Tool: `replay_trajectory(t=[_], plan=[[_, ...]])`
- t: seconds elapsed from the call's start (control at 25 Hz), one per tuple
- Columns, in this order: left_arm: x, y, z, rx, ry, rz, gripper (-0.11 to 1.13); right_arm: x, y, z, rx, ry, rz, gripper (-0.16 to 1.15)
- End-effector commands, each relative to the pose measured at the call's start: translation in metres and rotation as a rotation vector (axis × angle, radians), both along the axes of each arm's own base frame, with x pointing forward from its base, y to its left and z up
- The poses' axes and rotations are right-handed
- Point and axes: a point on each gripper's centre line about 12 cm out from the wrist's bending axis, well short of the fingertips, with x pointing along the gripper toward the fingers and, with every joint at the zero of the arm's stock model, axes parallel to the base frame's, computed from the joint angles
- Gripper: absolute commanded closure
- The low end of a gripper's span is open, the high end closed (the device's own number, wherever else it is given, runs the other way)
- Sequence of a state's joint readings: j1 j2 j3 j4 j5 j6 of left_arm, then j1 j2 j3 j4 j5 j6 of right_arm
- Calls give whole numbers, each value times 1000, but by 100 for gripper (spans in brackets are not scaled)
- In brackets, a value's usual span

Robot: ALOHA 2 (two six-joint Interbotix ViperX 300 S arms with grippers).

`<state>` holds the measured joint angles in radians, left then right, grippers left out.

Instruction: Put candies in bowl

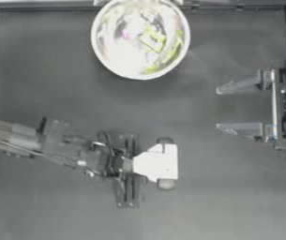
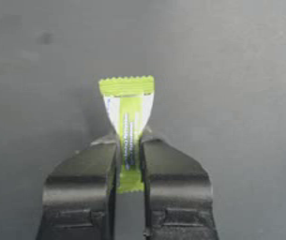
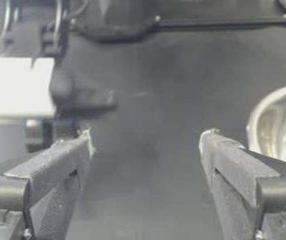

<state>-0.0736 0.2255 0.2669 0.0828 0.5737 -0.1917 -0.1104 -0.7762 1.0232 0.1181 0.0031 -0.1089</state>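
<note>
Pinching candy (image 2: 128, 123) lengthwise — left hand (image 2: 129, 145)

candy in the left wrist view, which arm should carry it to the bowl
Left. The left gripper is already shut on the yellow-green candy. The right gripper sits open and empty at the table's right edge, below the bowl.

Candy (image 2: 128, 117) – yellow-green ends, white middle; bowl (image 1: 110, 56) – silvery-white, shiny
</note>
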Motion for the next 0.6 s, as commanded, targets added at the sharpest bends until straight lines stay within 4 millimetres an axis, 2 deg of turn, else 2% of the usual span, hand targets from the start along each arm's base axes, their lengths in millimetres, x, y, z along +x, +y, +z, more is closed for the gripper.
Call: replay_trajectory(t=[0.04,0.36,0.6], plan=[[-10,16,56,16,-133,21,62,1,0,5,9,-21,-3,0],[-36,66,102,75,-297,99,62,-6,1,6,25,-49,-9,0],[-51,117,111,110,-364,212,62,-6,0,5,27,-49,-11,0]])
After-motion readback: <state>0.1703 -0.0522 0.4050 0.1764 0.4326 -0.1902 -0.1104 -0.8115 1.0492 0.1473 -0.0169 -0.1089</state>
